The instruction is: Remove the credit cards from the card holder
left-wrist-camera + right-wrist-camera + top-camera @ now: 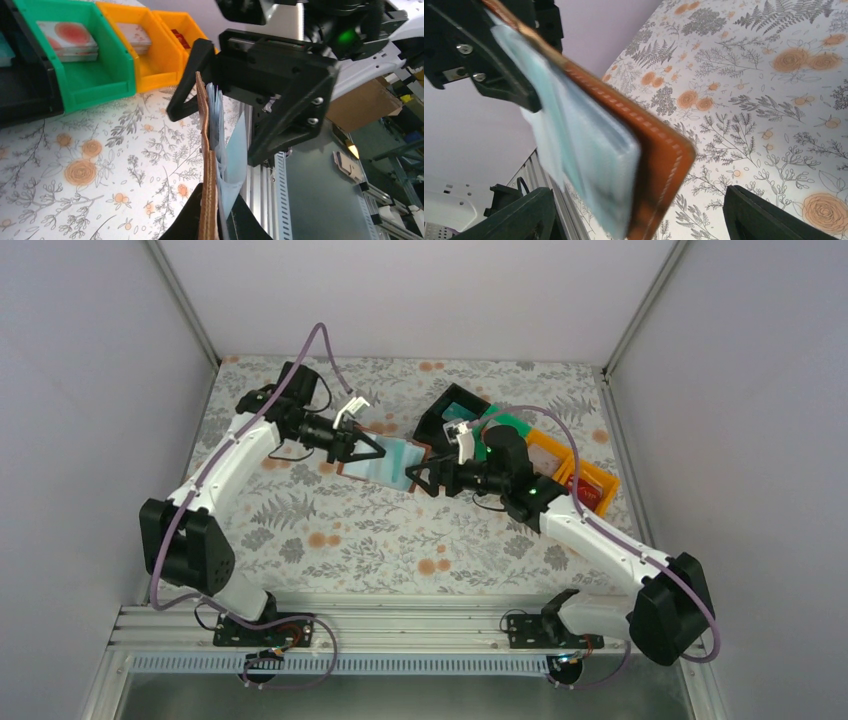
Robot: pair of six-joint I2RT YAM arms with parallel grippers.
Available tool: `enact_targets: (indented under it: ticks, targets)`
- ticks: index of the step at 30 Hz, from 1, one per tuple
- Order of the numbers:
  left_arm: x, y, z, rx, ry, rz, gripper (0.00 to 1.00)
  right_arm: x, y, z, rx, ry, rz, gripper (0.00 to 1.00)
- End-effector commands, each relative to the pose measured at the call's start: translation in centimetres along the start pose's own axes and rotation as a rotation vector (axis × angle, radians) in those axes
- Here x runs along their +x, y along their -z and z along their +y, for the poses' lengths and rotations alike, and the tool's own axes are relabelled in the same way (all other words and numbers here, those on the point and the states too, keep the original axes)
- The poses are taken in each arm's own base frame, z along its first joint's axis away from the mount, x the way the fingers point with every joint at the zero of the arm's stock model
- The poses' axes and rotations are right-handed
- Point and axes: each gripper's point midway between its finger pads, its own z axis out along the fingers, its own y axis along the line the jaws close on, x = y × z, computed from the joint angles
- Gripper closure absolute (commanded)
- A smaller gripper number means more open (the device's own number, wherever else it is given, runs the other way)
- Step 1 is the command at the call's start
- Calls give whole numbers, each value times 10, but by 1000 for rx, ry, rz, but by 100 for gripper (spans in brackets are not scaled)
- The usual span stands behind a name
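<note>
One card holder (pixel 392 458), raised above the table (pixel 330 530), is clamped at one end by the left gripper (pixel 372 448). Its long axis points toward the right gripper (pixel 418 480), whose wide-spread jaws flank the free end and the pale credit cards (pixel 574 150).

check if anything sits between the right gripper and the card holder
Nothing visible does. The right gripper is open, with the card holder's free edge between its fingers. The left gripper grips the other end.
</note>
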Motion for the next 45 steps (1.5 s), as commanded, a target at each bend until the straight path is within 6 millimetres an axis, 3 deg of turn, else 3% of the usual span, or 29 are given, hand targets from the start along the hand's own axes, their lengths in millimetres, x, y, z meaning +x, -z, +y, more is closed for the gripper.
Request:
enact_targets:
  ticks: [1,5,12,15,19,25,32,37,39,42,45]
  targets:
    - [-13,5,-34,64,-98,-28,98,-16,6,11,-47,65,-55,17]
    - [-13,3,-41,73,-113,-23,98,-25,11,20,-74,94,-88,24]
    - [-13,0,-56,117,-141,-21,98,-30,11,21,-74,99,-96,56]
    - [-12,0,-63,144,-162,-23,98,-29,11,22,-81,97,-94,62]
    - [-12,-3,-64,148,-164,-19,98,-26,9,41,-199,130,-69,55]
    - [-11,-4,-65,148,-169,-17,98,-21,5,54,-268,157,-51,55]
    - [-10,-4,-65,150,-172,-13,97,-8,3,69,-351,197,-8,35]
    - [-10,-4,-67,153,-177,-14,98,-7,16,80,-399,228,-42,40]
    - [-10,-4,-66,154,-172,-13,98,-7,22,90,-434,246,-53,37]
    - [-11,-4,-66,154,-174,-16,97,-5,21,97,-445,270,-48,30]
    - [-11,-4,-67,154,-174,-17,98,-8,19,98,-436,265,-55,35]
